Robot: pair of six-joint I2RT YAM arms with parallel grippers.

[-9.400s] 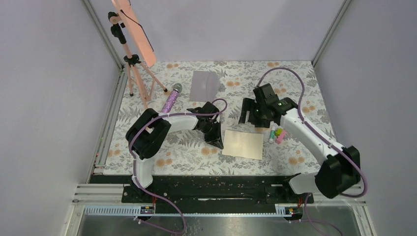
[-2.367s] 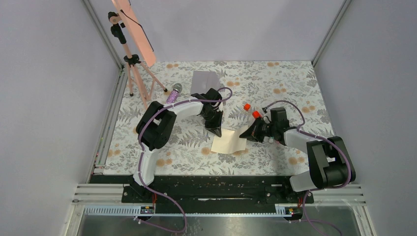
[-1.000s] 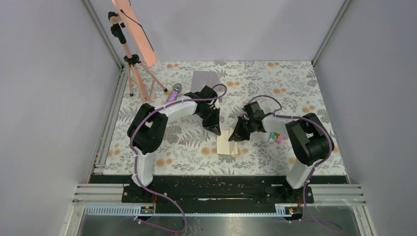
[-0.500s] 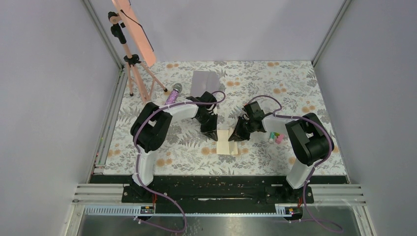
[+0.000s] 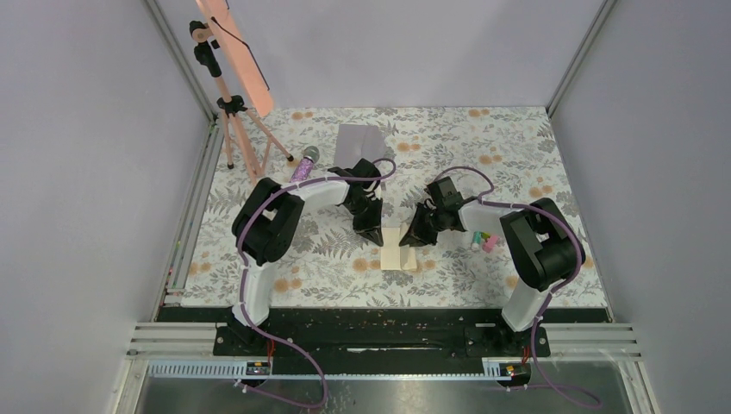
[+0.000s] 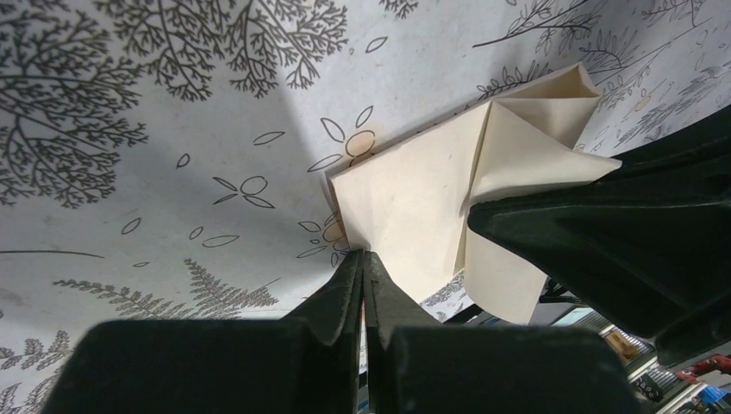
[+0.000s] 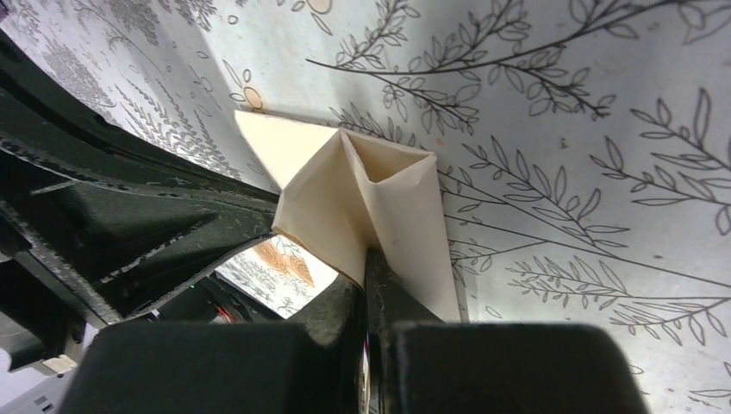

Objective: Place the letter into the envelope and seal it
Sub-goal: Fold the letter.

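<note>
- The left gripper [image 6: 365,259] was closed, its tip touching the edge of the letter [image 6: 405,207].
- The right gripper [image 7: 366,254] was closed on the letter's folded-over part.
- The letter lay near the middle of the worktop [image 5: 517,155]; the envelope [image 5: 355,142] lay apart, near the far edge.

Plain grey-lilac walls [image 5: 78,172] on three sides, aluminium frame posts [image 5: 579,53] at the far corners, flat even light. Table [image 5: 517,147] has a white floral-print cover. Pink tripod [image 5: 229,105] with peach panel [image 5: 234,53] at its far-left corner, metal rails [image 5: 388,360] along the near edge.
</note>
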